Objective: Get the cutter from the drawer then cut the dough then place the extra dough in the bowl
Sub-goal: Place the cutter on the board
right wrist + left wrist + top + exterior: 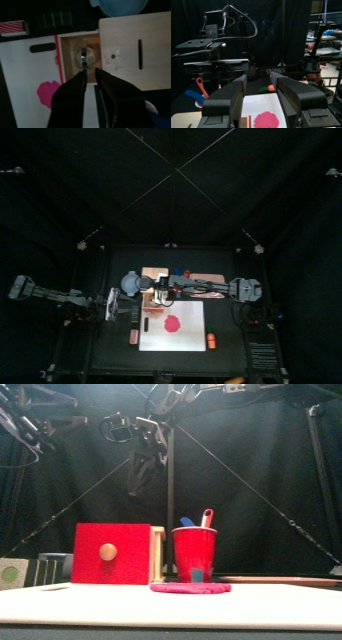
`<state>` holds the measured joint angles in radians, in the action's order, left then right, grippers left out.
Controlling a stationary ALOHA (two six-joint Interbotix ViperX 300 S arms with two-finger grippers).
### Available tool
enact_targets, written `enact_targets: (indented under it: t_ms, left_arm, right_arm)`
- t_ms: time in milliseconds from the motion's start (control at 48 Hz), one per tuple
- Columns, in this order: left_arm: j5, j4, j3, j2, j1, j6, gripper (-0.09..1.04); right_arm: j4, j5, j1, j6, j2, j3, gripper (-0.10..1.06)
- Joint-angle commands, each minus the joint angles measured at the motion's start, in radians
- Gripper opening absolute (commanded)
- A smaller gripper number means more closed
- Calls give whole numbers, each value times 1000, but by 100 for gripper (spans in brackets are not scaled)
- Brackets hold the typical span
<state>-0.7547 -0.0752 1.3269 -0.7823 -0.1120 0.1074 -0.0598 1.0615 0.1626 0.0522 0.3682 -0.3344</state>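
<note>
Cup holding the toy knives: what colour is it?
Red; the cup shows best in the front view.

A cutting board [194, 328] lies mid-bench [114, 356] with the dough [170, 322] on it. Behind the board stands the wooden box [130, 50]; its drawer [72, 45] is open, the cutter [83, 55] inside. The cup [195, 552], holding two knives [206, 517], stands behind the dough, just right of the box seen from the front. The bowl [123, 6] sits beside the box.
</note>
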Motion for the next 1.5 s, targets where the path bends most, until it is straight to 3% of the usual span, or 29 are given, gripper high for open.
enact_targets:
  t_ms: [21, 250, 479, 875, 1500]
  left_arm:
    - [-2, 6, -2, 0, 25, 2, 81]
    - [-2, 3, 8, 0, 57, 0, 81]
    - [2, 18, 37, 0, 46, 2, 81]
    - [2, 112, 75, 0, -120, -8, 81]
    - [3, 121, 69, 0, -163, -9, 81]
  right_arm:
    - [-26, 6, -8, 0, -25, -40, 77]
    - [9, -6, -18, -9, 15, -54, 82]
    - [80, -61, -20, -107, 58, -48, 82]
    - [77, -64, -48, -126, 91, -40, 82]
    - [144, -72, -58, -164, 143, -17, 82]
